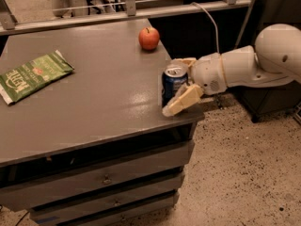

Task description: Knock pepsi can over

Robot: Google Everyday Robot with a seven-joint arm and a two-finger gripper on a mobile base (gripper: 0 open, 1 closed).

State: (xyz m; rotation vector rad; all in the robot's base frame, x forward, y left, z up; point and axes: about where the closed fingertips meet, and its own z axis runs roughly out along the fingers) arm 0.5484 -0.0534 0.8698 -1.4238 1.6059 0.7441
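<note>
while the can (170,83) stands upright at the worktop's (94,102) right edge, the gripper (174,86) straddles it, jaws wide; the near one hides its lower right, so contact is unclear.

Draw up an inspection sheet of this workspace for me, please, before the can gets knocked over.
Surface: grey table top, slight glare, drawers beneath.
Job's things: pepsi can upright at the right edge of the top.
Clutter: red apple near the far edge; green snack bag lying flat at the left.
Grippers: tool open, reaching in from the right, one finger in front of the can and one behind it; contact cannot be told.
Cables: pale cable arcing down behind the table.
Surroundings: metal rail beyond the table; speckled floor.
</note>
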